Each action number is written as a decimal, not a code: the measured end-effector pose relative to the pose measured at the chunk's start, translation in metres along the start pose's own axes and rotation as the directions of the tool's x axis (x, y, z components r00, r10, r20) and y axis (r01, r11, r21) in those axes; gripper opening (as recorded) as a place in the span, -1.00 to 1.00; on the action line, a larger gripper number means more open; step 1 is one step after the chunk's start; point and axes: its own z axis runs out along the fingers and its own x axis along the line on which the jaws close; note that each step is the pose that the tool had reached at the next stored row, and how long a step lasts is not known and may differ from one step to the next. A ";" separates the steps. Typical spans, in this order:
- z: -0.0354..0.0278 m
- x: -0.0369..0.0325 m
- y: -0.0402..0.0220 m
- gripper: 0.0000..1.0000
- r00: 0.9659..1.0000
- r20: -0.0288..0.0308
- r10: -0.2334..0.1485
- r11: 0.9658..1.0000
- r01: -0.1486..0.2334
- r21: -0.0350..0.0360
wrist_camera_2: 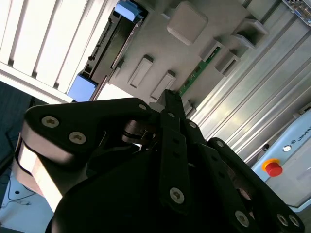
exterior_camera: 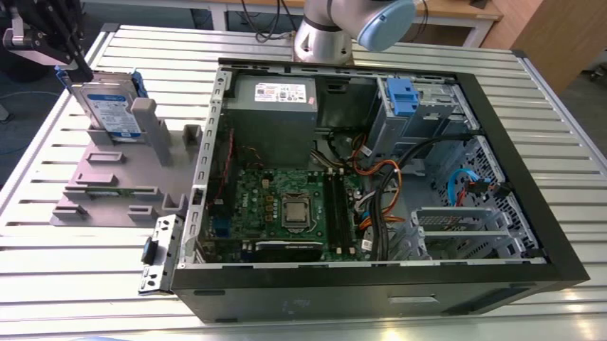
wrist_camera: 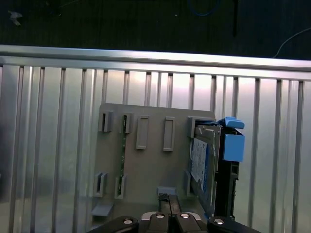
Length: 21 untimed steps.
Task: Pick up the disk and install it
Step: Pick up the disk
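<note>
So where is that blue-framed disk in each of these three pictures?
Exterior view: the disk stands on edge in the grey stand, at the exterior view's left, beside the open computer case.
Second wrist view: the disk runs along one end of the stand, blue bracket at both its ends.
First wrist view: the disk stands at one end of the stand, blue bracket outermost.
Shared landmark: the grey stand's upright posts.

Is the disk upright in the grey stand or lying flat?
Upright: the disk stands on edge between posts of the grey stand.
</note>
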 end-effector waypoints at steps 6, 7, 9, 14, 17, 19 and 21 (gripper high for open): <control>0.0000 0.0000 0.0000 -0.79 1.000 -0.002 -0.003 1.000 0.003 0.000; 0.0000 0.0000 0.0000 -0.79 1.000 -0.002 -0.003 1.000 0.003 0.000; 0.0000 0.0000 0.0000 -0.79 1.000 -0.002 -0.004 1.000 0.004 0.000; 0.0000 0.0000 0.0000 -0.79 1.000 -0.004 -0.006 1.000 0.006 0.000; 0.0000 0.0000 0.0000 -0.79 1.000 -0.005 -0.007 1.000 0.007 0.000; 0.0000 0.0000 0.0000 -0.79 1.000 -0.005 -0.008 1.000 0.008 0.000; 0.0000 0.0000 0.0000 -0.79 1.000 -0.006 -0.009 1.000 0.009 0.000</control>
